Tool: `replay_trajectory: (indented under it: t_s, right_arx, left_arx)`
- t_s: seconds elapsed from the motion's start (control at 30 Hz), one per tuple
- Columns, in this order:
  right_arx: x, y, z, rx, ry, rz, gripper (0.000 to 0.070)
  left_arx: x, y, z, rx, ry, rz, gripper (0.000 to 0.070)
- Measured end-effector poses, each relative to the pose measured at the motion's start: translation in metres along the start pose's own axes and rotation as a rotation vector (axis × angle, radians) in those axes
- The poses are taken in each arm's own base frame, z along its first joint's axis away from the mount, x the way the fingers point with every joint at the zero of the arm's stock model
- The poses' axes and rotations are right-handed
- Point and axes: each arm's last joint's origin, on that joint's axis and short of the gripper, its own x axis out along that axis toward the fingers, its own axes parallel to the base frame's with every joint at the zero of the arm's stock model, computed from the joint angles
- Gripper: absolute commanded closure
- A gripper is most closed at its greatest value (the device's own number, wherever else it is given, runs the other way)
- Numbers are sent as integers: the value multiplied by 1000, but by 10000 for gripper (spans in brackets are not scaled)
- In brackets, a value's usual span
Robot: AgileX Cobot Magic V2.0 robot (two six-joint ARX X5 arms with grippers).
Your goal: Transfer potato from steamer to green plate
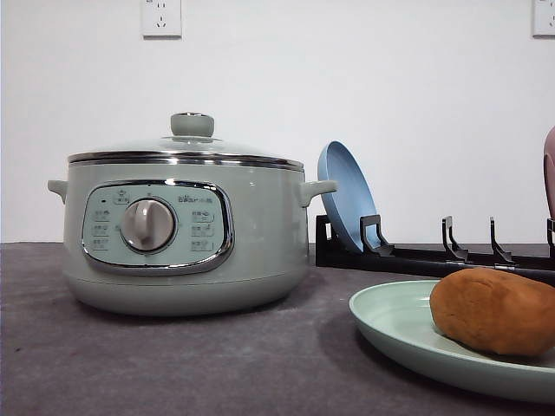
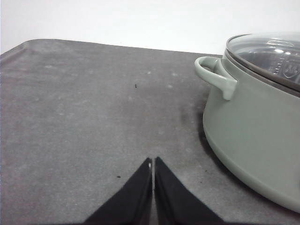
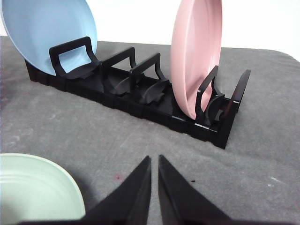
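On the green plate [image 1: 395, 325] at the front right of the surface [image 1: 173, 364] sits the potato [image 1: 494, 310], resting inside the rim and touched by neither hand. The steamer [image 1: 182, 234] stands well apart to the left, glass lid [image 1: 186, 147] seated and knob up. By the look of it the transfer itself is done and the job is in its closing stretch. The left hand [image 2: 153, 161] hangs low over bare surface just beside the steamer's handle [image 2: 215, 75], its fingers pressed together on nothing. The right hand [image 3: 154, 161] is likewise closed and empty, near the plate's edge and facing the black rack [image 3: 140, 98], which holds a blue plate [image 3: 47, 33] and a pink plate [image 3: 194, 51]. Next move likely calls for little: both arms easing clear without nudging plate or pot.
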Motion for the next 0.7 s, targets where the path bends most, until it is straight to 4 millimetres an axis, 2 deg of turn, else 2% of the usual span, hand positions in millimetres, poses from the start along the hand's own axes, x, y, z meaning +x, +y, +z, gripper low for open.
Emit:
replay_trajectory:
  t_s: [0.7]
  right_arx:
    - [0,0,0,0,-2,0,685]
  left_arx:
    - [0,0,0,0,0,0,700]
